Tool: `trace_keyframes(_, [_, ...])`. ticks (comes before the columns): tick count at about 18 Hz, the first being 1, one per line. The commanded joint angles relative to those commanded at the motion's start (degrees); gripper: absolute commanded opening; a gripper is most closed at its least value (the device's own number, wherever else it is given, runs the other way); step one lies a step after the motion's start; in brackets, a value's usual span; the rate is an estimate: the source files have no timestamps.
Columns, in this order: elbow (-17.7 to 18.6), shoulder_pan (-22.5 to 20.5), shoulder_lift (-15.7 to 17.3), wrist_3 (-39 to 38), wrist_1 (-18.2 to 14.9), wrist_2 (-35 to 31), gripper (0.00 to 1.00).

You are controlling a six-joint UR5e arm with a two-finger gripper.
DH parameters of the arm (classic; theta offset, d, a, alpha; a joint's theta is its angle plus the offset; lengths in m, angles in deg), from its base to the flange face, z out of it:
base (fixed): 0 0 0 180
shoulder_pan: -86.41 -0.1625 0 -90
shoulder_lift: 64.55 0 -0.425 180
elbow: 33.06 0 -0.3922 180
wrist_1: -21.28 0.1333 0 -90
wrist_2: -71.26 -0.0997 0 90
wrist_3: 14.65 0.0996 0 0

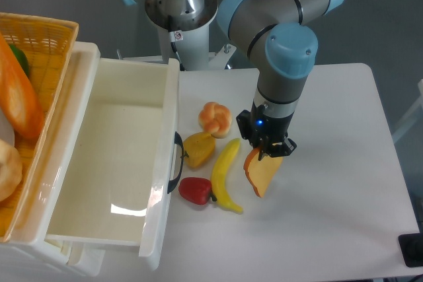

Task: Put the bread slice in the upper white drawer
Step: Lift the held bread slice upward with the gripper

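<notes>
The bread slice [263,175] is held by its top edge in the gripper [267,154]. The jaws are pinched shut on it. The slice hangs down and is tilted, with its lower corner pointing down toward the table [344,163]. It cannot be told if that corner is touching the table or is above it. The slice is just to the right of a yellow banana [227,175].

Other toy foods are seen close by. A round orange bun [215,118] lies up and to the left. A yellow-orange fruit [198,150] and a red pepper [195,191] lie between the banana and the drawer.

The upper white drawer [86,229] is pulled open on the left side, well apart from the slice. Nothing is seen inside it. A black handle [176,163] is fixed on its front wall. A yellow basket [39,37] with a long orange baguette [18,94] sits behind it.

The slice has been picked up, it seems, but it has not been carried over yet. For this step to be done well, the slice should first be lifted higher. That way the banana and the other foods will not be bumped. The tall front wall of the drawer must be cleared too. The grip should be kept tight, since only a small edge is held and the slice could slip or swing. Then the slice should be moved left over the open drawer, lowered inside, and only then let go.
</notes>
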Motion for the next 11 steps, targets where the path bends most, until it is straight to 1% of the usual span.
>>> trace_keyframes(1, [0.52,-0.09,0.0,0.0,0.0,0.17,0.0])
trace_keyframes(3, [-0.08,-0.09,0.09,0.0,-0.17,0.09,0.0])
trace_keyframes(5, [-0.09,-0.17,0.44,-0.44,-1.14,0.17,0.0])
trace_keyframes(6, [-0.17,-0.18,0.61,-0.53,-1.66,0.26,0.0])
trace_keyframes(8, [-0.35,-1.05,2.1,-0.7,-2.98,0.35,0.0])
trace_keyframes(10, [-1.14,-1.32,2.55,-1.31,-4.74,1.57,0.0])
trace_keyframes(11, [-1.84,-1.41,2.55,-3.32,-5.7,2.36,0.0])
